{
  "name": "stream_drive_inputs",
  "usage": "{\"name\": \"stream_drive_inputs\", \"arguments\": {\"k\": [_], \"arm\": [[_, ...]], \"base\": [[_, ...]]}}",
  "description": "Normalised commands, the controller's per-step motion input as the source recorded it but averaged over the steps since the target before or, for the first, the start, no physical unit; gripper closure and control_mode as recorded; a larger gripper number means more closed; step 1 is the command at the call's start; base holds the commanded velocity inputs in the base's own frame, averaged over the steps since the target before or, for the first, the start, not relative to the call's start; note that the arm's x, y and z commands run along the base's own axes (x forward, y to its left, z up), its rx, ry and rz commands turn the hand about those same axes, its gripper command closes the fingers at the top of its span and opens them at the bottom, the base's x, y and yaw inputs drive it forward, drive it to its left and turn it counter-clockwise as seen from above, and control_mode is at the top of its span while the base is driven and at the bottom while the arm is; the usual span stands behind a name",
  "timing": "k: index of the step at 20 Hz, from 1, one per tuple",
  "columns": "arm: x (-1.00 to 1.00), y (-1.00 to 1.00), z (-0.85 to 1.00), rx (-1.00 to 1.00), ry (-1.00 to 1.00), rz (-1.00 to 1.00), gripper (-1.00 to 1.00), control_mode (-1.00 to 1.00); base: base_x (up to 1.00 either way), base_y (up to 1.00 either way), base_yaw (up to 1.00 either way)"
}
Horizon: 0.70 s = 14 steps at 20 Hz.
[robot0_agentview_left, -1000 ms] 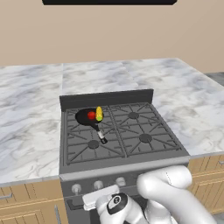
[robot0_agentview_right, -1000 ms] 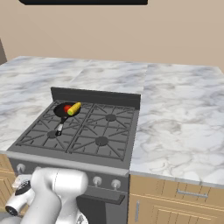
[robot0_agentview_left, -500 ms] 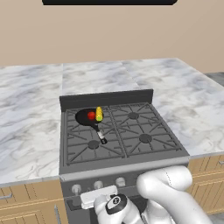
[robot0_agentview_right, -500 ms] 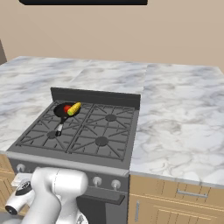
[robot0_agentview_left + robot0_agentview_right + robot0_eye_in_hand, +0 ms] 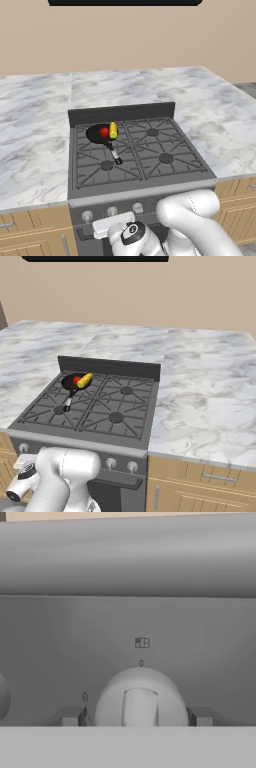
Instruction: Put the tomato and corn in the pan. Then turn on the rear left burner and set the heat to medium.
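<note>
**Food's in the pan, now it's knob time**

Biggest thing first: the marble counter (image 5: 35, 125) wraps the stove (image 5: 135, 150) on both sides, all of it up and beyond the pincer (image 5: 136, 716), which is parked low at the stove's front panel.

Progress, as far as I can judge: the first half looks done. The pan (image 5: 100, 134) sits on the rear left burner (image 5: 70, 383), well above and behind the pincer, with its handle pointing toward the front. Inside it are the tomato (image 5: 104, 132) and the corn (image 5: 113, 130), lying right beside each other, corn on the side nearer the middle of the stove. Nothing else is in the pan that I can see.

What's left is the burner part. In the hand view the pincer is right up against a pale round knob (image 5: 141, 697), one finger tip (image 5: 71, 716) just off each side of it. Its jaws stand partly open, straddling the knob; whether they're actually pressing on it I can't tell, the tips look close but maybe not touching. A second knob (image 5: 3, 696) peeks in just to one side.

I can't see any flame at the burner, so I'd guess the knob hasn't reached medium yet. Can't confirm this is the right knob either.
</note>
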Motion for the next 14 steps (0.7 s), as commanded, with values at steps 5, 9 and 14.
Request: {"name": "stream_drive_inputs", "arguments": {"k": [5, 9, 14], "arm": [[0.00, 0.00, 0.00, 0.00, 0.00, 0.00, 1.00, -1.00], [0.00, 0.00, -0.03, -0.01, -0.06, 0.00, 1.00, -1.00], [-0.11, 0.00, -0.08, -0.22, -0.17, 0.00, 1.00, -1.00]], "base": [[0.00, 0.00, 0.00], [0.00, 0.00, 0.00], [0.00, 0.00, 0.00]]}}
